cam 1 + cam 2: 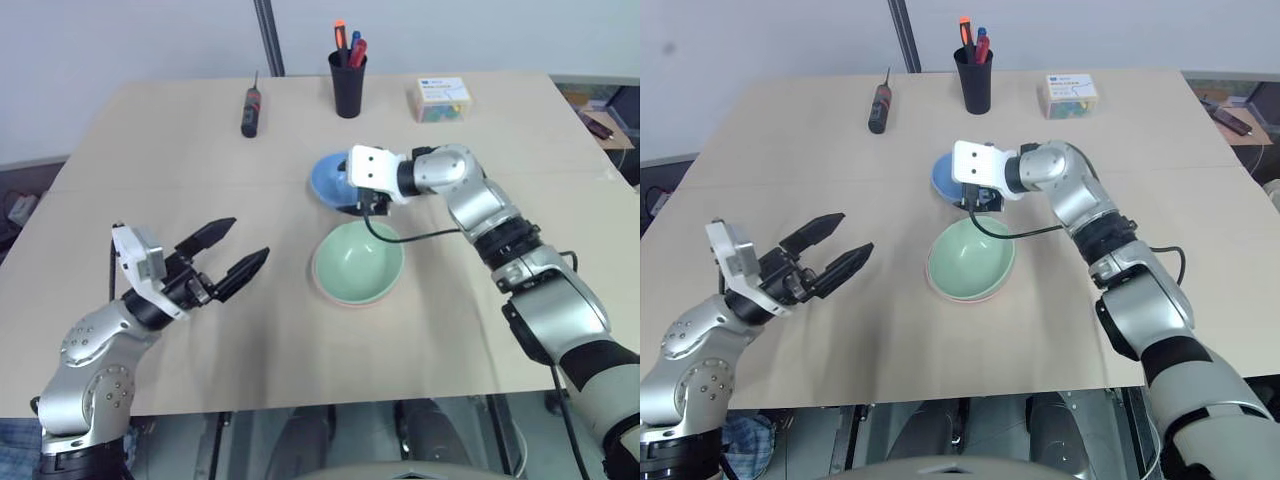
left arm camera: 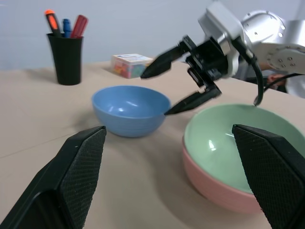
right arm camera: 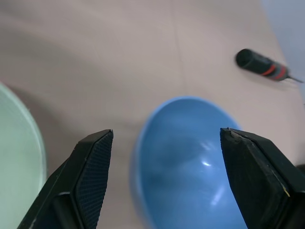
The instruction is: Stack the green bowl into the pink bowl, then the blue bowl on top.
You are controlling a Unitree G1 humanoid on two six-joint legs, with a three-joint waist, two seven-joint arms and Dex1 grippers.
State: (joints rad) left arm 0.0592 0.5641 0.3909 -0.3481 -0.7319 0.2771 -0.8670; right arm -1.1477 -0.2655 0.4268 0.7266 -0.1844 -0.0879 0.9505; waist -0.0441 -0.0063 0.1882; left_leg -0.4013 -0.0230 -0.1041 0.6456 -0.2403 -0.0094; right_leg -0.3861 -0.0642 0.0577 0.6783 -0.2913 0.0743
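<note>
Three small round glossy bowls stand on the pale wooden bench (image 1: pixel 200 150). The mint-green bowl (image 1: pixel 358 262) sits nested inside the salmon-pink bowl (image 2: pixel 214 186), of which only the lower wall and a thin rim show beneath it. The light sky-blue bowl (image 1: pixel 330 180) stands upright on the bench just beyond the nested pair, apart from them, with nothing in it.

Right tool (image 2: pixel 178 83): fingers spread wide, nothing between them. It hangs over the blue bowl's near rim, pointing down toward it; in the left wrist view the lower fingertip lies at the rim, though contact cannot be confirmed. In the right wrist view the blue bowl lies between the two fingers.

Left tool (image 1: pixel 230 252): fingers spread, nothing held, raised above the bench well to the left of the bowls and pointing toward them.

At the bench's far edge stand a black cup of pens (image 1: pixel 347 75), a black screwdriver (image 1: pixel 250 108) and a small clear box (image 1: pixel 442 99).
</note>
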